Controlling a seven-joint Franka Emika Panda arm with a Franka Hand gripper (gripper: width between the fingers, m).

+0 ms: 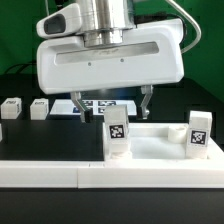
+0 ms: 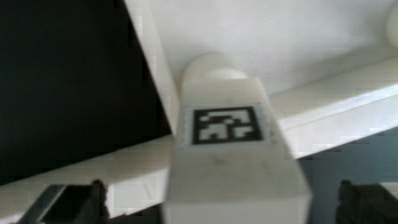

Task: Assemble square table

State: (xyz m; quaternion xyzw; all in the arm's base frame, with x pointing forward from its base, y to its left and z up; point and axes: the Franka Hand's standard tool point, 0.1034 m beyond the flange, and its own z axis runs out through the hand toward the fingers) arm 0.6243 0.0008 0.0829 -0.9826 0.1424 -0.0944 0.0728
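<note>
Closest to the lens in the exterior view runs a long white rail (image 1: 40, 175) along the front of the dark tabletop (image 1: 20, 125). Just behind it lies the square table slab (image 1: 160, 150), flat, with its raised rim showing. One leg (image 1: 117, 135) stands upright on the slab, tag facing the camera. A second leg (image 1: 199, 132) stands upright toward the exterior view's right. Two more legs (image 1: 10, 107) (image 1: 39, 108) sit loose on the tabletop at the exterior view's left, well apart from the slab. The end effector (image 1: 113, 108) hangs above the middle of the scene with its jaws spread wide and nothing between them. The marker board (image 1: 105, 103) shows behind it. The tagged leg reaches just above the fingertips and is roughly centred between them, though how far in front of them it stands cannot be read from this angle.

The wrist view settles that. Here the leg (image 2: 226, 125) fills the centre, its long axis running straight toward the end effector (image 2: 217, 205). One dark fingertip shows on either side of the leg, and neither touches it. The slab (image 2: 267, 40) spreads pale behind the leg. As I judge it, the leg is already lined up within the gap, so the coming move is a short descent along its upright axis before closing. The exterior view shows the leg standing in a corner socket.
</note>
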